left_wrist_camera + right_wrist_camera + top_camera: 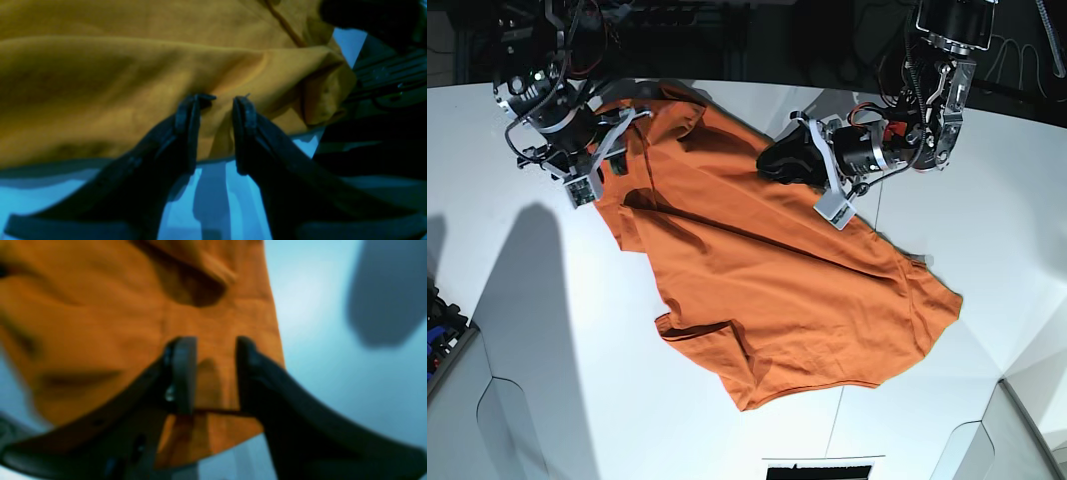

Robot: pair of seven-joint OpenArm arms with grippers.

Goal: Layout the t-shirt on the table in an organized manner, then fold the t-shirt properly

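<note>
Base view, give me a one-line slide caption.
Two arms work the upper edge of a rumpled orange t-shirt spread diagonally on the white table.

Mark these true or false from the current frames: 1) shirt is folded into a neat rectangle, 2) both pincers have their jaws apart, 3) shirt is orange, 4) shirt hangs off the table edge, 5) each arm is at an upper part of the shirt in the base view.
1) False. The shirt lies spread and wrinkled on the diagonal, not folded.
2) True. The left pincer and the right pincer both show a gap with cloth between the fingers.
3) True.
4) False. It lies wholly on the table, with white surface showing all round it.
5) True. One arm is at its top left corner, the other at its upper right edge.
</note>
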